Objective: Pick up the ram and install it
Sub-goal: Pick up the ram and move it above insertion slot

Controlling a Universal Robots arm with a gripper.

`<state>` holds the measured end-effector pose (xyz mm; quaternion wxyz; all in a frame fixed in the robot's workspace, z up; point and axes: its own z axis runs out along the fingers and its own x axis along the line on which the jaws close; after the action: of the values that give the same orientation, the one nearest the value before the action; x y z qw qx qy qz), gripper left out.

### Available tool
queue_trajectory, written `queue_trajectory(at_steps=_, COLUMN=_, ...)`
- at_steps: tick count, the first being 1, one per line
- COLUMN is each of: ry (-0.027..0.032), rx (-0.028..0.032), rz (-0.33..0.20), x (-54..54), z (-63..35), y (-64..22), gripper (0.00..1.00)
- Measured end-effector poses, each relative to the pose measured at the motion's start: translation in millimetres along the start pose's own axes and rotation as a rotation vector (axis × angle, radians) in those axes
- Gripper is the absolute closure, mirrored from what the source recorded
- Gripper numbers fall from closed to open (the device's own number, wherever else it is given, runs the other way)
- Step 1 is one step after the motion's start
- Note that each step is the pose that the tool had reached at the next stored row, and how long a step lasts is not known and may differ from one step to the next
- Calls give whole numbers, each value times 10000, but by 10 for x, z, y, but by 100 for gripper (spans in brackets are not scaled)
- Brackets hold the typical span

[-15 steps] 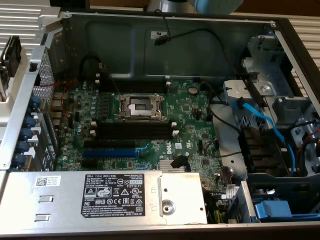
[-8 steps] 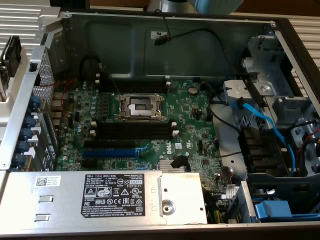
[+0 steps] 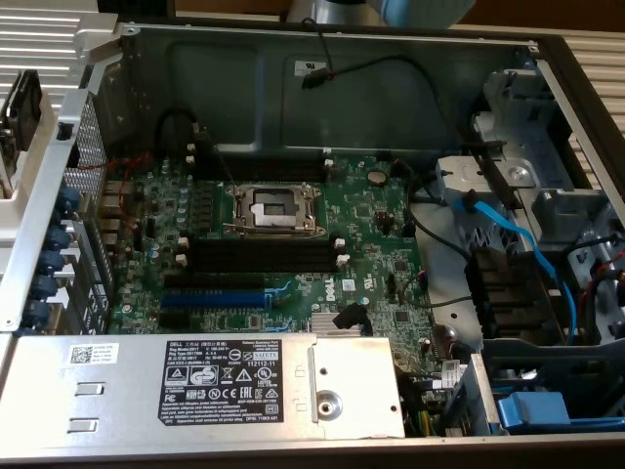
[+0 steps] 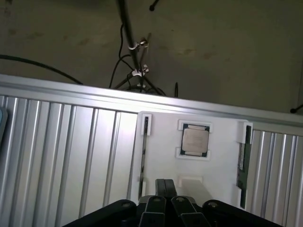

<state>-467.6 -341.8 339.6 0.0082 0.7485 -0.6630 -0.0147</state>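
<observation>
The ram [image 4: 244, 163] stands on edge in clips at one side of a white holder [image 4: 218, 156], clear of the gripper. A CPU [image 4: 195, 140] lies at the holder's middle. The gripper [image 4: 165, 189] hovers over the holder (jaws closed together, holding nothing), nearer the ram than the CPU. In the exterior view, black slots [image 3: 259, 256] lie just beside the socket [image 3: 273, 207] on the motherboard [image 3: 376, 230].

Dim wrist view, glare on white tray [image 4: 161, 156], case [image 3: 244, 78] evenly lit
</observation>
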Motion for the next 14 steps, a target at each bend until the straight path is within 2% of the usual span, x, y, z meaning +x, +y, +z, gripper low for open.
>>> queue_trajectory(at_steps=6, ry=3, rx=-1, rz=-107, x=18, z=108, y=-37, gripper=90)
queue_trajectory(at_steps=14, ry=-1, rx=2, rz=-143, x=78, z=253, y=-40, gripper=90)
